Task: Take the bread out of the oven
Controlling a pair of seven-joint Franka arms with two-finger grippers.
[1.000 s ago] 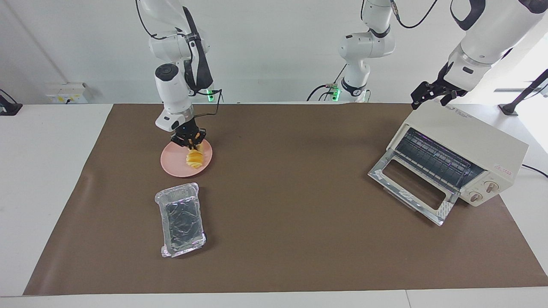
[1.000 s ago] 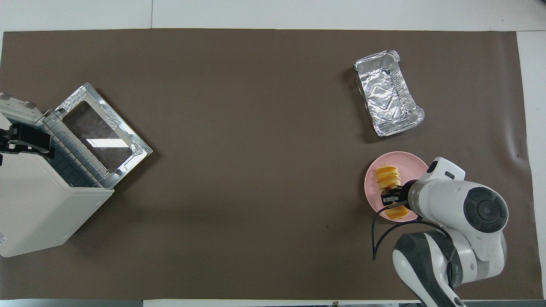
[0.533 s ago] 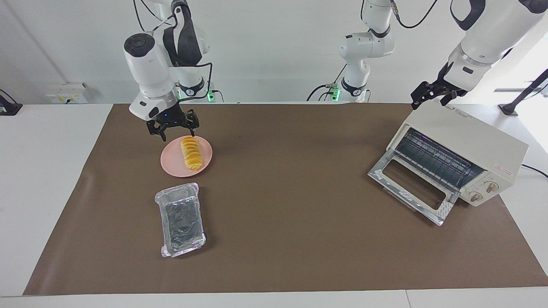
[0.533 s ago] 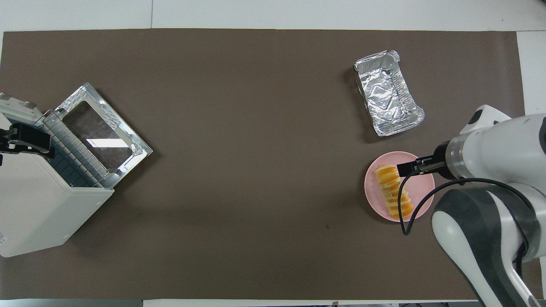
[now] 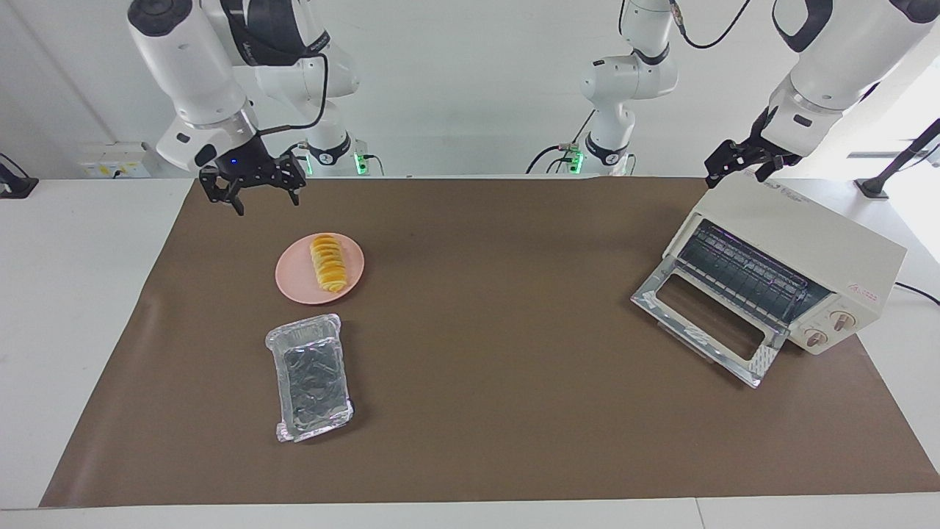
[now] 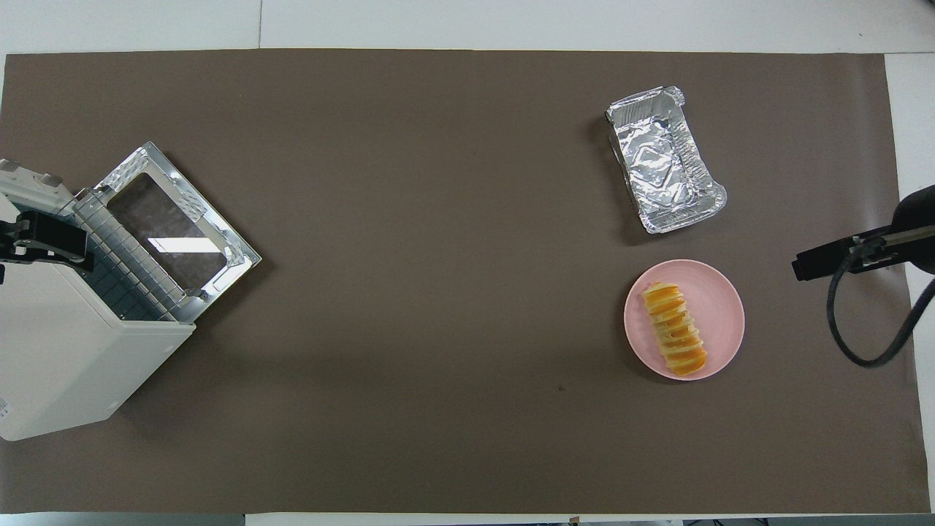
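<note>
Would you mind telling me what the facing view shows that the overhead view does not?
Only the facing view shows the oven's knobs and both arms' bodies. Only the overhead view looks straight down through the door glass. Both show the bread lying on the plate, the empty foil tray, the dropped door, and the left gripper over the oven.

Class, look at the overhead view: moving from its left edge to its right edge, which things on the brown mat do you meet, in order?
oven → foil tray → pink plate with the bread on it
</note>
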